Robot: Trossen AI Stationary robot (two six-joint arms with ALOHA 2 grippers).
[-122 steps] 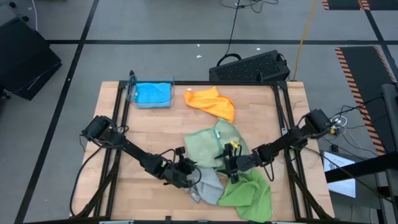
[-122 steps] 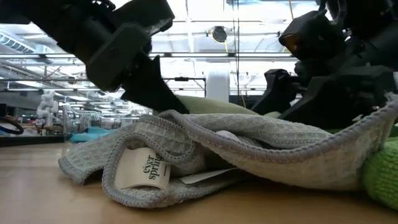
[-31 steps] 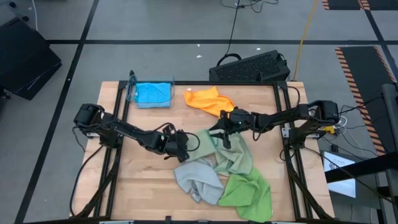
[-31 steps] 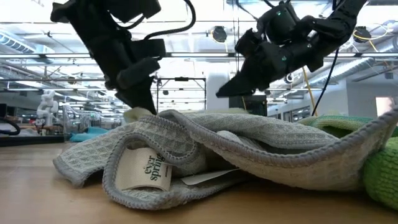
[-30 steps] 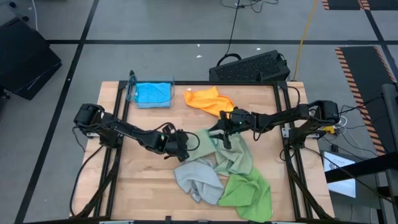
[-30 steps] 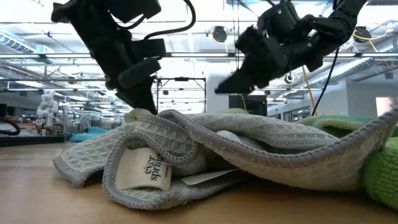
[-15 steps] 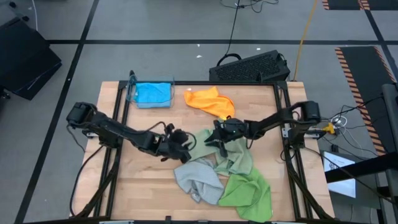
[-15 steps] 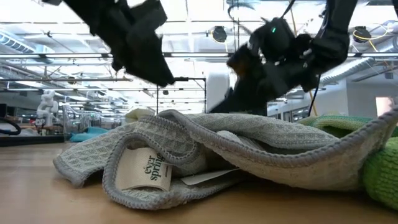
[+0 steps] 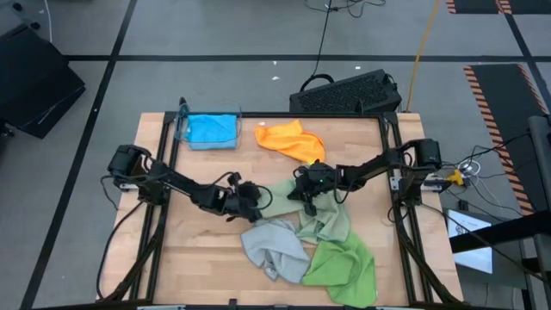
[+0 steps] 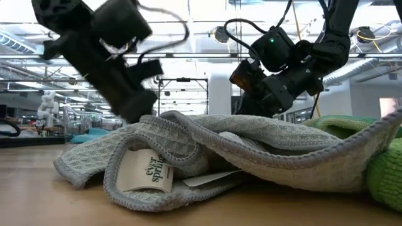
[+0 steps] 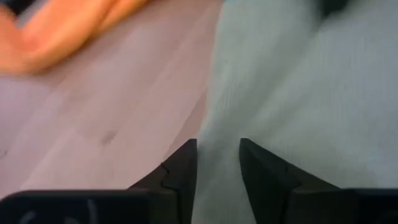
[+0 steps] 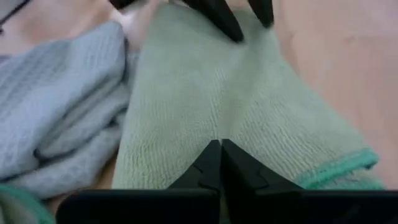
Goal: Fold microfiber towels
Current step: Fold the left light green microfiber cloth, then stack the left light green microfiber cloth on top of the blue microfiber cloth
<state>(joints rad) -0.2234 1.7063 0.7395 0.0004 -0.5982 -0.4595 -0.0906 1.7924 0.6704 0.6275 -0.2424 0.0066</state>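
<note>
A: Where's the pale sage green microfiber towel [image 9: 320, 215]?

B: Mid wooden counter [image 9: 198, 258], crumpled. Light grey waffle towel [image 9: 274, 247] and bright green towel [image 9: 344, 267] lie against its near side; orange towel [image 9: 293, 142] and bright blue towel [image 9: 211, 129] sit beyond it.

A: Grippers?

B: Left gripper [image 11: 217, 163] is at that sage towel's left edge, fingers slightly spread over the fabric. Right gripper [image 12: 221, 155] is over its middle, fingers pressed together; whether they pinch cloth, can't tell.

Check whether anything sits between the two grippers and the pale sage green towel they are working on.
Nothing visible does. The right gripper is shut directly on the sage green towel, and the left gripper sits at that towel's edge with its fingers apart. The light grey towel lies beside it, not over it.
</note>
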